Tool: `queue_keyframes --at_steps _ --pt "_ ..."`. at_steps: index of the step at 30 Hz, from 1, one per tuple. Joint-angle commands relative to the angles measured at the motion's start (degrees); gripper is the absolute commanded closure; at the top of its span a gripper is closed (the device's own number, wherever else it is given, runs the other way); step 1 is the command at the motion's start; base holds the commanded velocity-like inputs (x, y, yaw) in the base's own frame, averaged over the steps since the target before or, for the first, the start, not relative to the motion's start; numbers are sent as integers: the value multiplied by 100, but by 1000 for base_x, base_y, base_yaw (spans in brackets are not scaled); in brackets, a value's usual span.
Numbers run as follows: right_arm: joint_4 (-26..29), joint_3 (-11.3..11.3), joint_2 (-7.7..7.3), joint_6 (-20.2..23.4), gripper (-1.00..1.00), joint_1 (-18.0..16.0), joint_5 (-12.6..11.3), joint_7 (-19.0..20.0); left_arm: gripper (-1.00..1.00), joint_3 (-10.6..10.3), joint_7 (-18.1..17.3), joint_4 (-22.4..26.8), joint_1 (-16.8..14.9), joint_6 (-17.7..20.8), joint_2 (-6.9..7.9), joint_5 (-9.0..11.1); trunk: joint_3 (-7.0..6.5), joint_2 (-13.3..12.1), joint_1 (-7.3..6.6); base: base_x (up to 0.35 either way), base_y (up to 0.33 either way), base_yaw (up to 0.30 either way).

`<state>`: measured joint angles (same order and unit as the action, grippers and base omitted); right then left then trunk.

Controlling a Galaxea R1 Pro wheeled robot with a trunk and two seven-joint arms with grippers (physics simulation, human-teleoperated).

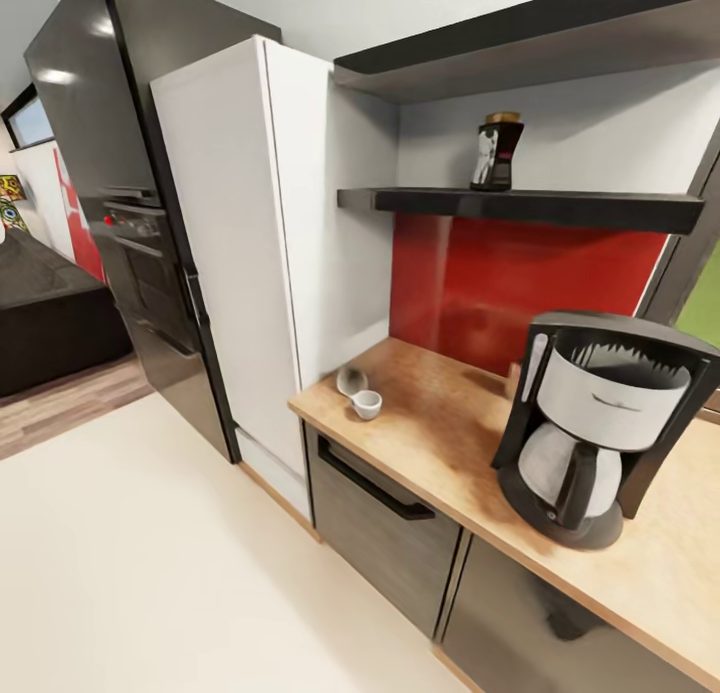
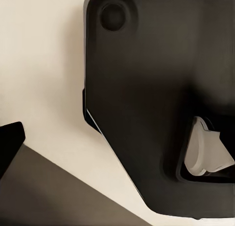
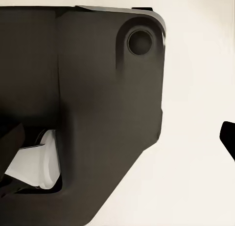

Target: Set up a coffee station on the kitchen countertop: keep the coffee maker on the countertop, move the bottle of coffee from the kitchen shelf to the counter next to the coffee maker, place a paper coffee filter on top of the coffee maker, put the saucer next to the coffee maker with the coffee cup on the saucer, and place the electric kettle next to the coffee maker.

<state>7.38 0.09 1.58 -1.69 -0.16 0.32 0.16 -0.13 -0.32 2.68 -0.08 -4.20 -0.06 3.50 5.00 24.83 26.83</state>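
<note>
Nearest, the coffee maker stands on the worktop; above-left of it — on the kitchen shelf — waits the bottle of coffee; whether either hand is spread, I cannot tell.

The coffee maker stands upright on the table; the cup touches the saucer at the table's end; the coffee bottle sits on the shelf.

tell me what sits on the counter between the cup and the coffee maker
Only a small object at the back, right by the maker's left edge: in the head view the rest of the stretch of counter between the cup and the coffee maker is bare wood. The saucer lies on the cup's far side, away from the maker.
</note>
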Motion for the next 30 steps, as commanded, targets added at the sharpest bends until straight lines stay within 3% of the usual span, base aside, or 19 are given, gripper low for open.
queue_keyframes --at_steps 1,12,30 --pt "1 0 0 -15 -100 -2 3 2 -100 -5 -3 2 -1 -11 -1 37 10 9 5 230 278 0" --pt "1 0 0 -15 -100 -2 3 7 -100 -5 -3 3 -1 -11 -2 37 10 9 5 229 279 -34" --pt "1 0 0 -7 -100 -2 3 10 -100 18 5 3 -1 -20 -2 46 27 9 5 59 316 -270"
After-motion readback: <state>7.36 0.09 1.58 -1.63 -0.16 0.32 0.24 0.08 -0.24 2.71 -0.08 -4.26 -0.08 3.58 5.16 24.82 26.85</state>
